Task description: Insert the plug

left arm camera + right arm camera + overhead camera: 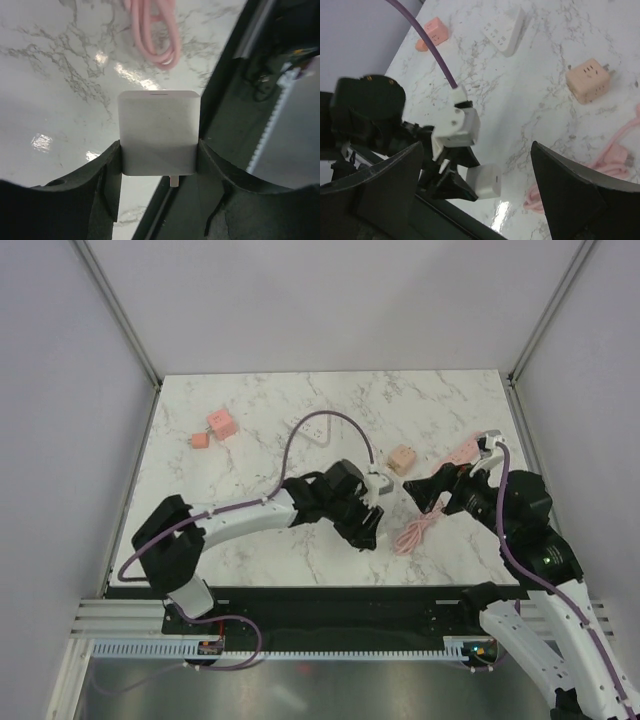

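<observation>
My left end effector (159, 152) is closed on the white plug (159, 127). One black finger (107, 165) presses its left flank and the other presses its right flank, so the block sits squarely between them. The plug is a square white body with a thin slot in the face turned away from my wrist. A small metal prong shows under the end nearest me. I hold it at the near edge of the bench (250, 560), about midway along that edge, with the bench's dark front strip in front of it. It hangs above the marble, not touching it.

My right end effector (477, 150) is spread wide and holds nothing. It faces the left one from the right, near it but apart.

A coiled pink cable (418, 530) lies on the bench just beyond the plug, right of centre and close to the near edge. A peach socket cube (402, 459) sits mid-bench, and a white power strip (507, 32) lies farther back. Toward the far left corner are a pink cube (220, 423) and, just beside it, a smaller pink piece (199, 440).
</observation>
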Robot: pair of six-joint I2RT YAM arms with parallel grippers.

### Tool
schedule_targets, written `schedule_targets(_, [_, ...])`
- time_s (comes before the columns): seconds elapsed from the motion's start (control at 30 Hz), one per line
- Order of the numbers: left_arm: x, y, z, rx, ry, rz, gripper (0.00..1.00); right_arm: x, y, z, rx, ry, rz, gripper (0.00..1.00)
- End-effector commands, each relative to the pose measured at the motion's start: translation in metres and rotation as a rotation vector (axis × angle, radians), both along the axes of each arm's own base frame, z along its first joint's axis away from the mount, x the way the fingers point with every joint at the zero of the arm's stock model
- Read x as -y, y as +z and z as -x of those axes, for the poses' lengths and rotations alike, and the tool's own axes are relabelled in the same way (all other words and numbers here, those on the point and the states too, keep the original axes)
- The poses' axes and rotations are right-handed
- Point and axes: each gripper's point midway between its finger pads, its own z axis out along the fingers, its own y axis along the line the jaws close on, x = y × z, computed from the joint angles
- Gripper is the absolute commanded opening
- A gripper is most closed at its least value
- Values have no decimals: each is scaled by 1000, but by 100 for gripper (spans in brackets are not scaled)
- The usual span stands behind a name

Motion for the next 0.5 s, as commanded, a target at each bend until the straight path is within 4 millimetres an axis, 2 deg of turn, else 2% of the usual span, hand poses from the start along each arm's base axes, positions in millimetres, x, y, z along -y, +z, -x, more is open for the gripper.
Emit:
schedule_targets(0.0, [-5,109,16,-201,-73,349,2,-25,74,-9,398,182,7,95])
schedule_targets(0.03, [-15,121,4,-235,-37,395,2,-36,76,-2,449,264,4,95])
schedule_targets(0.07, [-22,142,7,-247,-57,453,2,-43,82,2,513,322,8,94])
schedule_targets(0.1, [-27,159,20,-314,-133,508,2,-50,94,4,635,382,23,94])
schedule_targets(0.13, [-32,172,20,-338,-139,541,2,-60,96,15,696,475,25,93])
schedule_targets(0.17, [-36,181,25,-352,-163,563,2,-73,93,36,750,636,21,93])
schedule_targets(0.2, [-40,195,37,-377,-219,593,2,-79,97,45,829,719,20,92])
schedule_targets(0.27, [-44,211,46,-404,-262,623,2,-86,89,62,894,868,50,92])
schedule_targets(0.37, [-50,227,57,-444,-298,650,2,-88,84,66,984,959,141,93])
schedule_targets(0.47, [-56,241,67,-476,-358,676,2,-88,68,70,985,1038,195,93])
